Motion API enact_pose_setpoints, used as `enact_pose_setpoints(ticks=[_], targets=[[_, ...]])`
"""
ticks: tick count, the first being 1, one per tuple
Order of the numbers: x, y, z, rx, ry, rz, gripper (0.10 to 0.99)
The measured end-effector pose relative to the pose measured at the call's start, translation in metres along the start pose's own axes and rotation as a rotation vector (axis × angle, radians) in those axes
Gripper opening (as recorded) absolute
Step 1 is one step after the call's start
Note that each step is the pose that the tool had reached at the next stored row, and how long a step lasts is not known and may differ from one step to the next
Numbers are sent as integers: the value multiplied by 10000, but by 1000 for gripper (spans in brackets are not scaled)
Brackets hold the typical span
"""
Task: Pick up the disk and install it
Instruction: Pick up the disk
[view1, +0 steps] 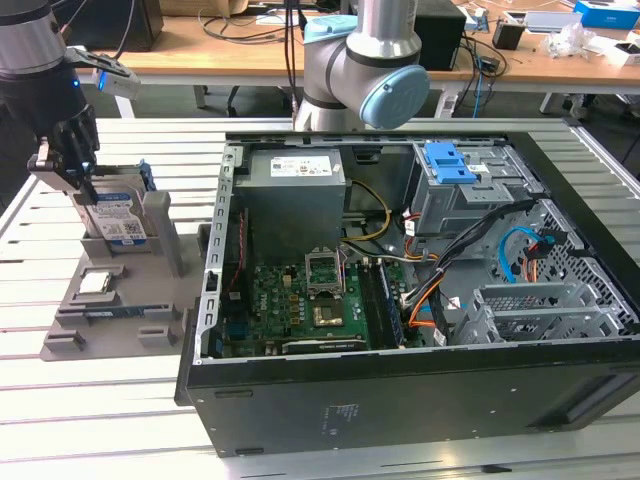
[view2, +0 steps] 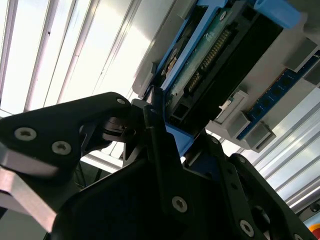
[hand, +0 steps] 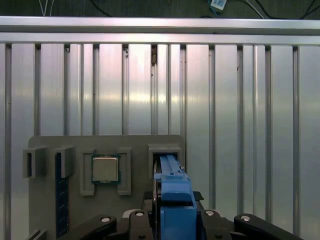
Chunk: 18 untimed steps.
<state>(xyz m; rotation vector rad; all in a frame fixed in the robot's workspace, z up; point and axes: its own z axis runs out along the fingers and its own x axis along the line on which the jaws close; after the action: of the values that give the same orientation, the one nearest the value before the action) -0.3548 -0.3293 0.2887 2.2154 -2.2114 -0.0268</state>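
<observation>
Grabbing step: at upper left the gripper (view1: 85, 180) squeezes the disk (view1: 118, 222) (standing in its grey holder (view1: 165, 228)); lifting needs a straight pull

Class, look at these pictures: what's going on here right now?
A robot arm has its end effector at the top of the disk, which stands upright in a slot of the grey holder on the exterior view's left. The disk is not yet in the open computer case beside it. A small square chip lies in the same holder.
</observation>
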Motion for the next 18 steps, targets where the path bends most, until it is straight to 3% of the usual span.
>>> enact_pose_setpoints(ticks=[12, 18], targets=[[-1, 4, -177, -1, 1, 0, 369], [-1, 6, -318, 0, 1, 0, 369]])
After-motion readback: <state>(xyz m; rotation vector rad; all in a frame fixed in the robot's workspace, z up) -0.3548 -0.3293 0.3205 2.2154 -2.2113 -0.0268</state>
